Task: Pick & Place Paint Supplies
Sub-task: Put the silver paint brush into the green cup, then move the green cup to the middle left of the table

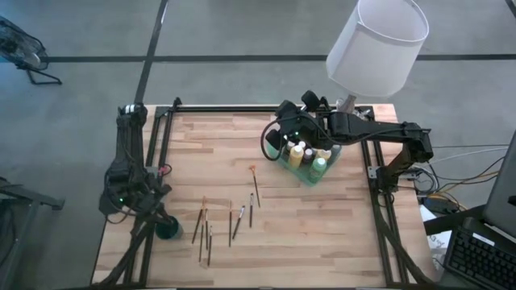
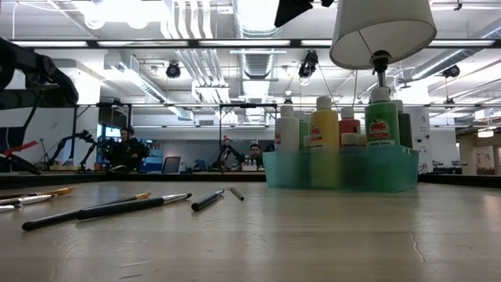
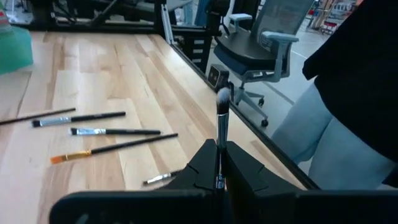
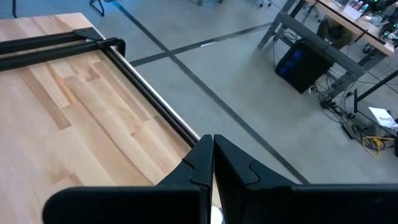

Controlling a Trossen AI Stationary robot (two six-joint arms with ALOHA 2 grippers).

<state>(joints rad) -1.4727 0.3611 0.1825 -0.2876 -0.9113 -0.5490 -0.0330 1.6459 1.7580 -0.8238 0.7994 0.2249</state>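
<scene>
My left gripper (image 3: 219, 168) is at the table's near left, beside the small dark green cup (image 1: 169, 232), shut on a thin brush (image 3: 221, 124). Several more black-handled brushes (image 1: 218, 225) lie flat on the wood, and one orange-tipped brush (image 1: 255, 187) lies nearer the middle. The translucent green tray (image 1: 316, 179) at the far right holds paint bottles (image 2: 325, 129) with white caps, standing upright. My right gripper (image 4: 213, 155) is shut and empty above the tray's far left side (image 1: 284, 138). My left gripper pinches the brush by its dark shaft (image 3: 219, 152) between the two fingers. The brush lies along the fingers, and its pale bristle tip (image 3: 222, 98) sticks out past their free ends. The handle end is hidden behind the fingers.
A lamp with a white shade (image 1: 377, 44) stands at the table's far right, over the tray. Black frame rails (image 1: 161, 137) run along the table's edges. A person in dark top and grey trousers (image 3: 348, 124) and an office chair (image 3: 261, 43) are beyond the table's edge.
</scene>
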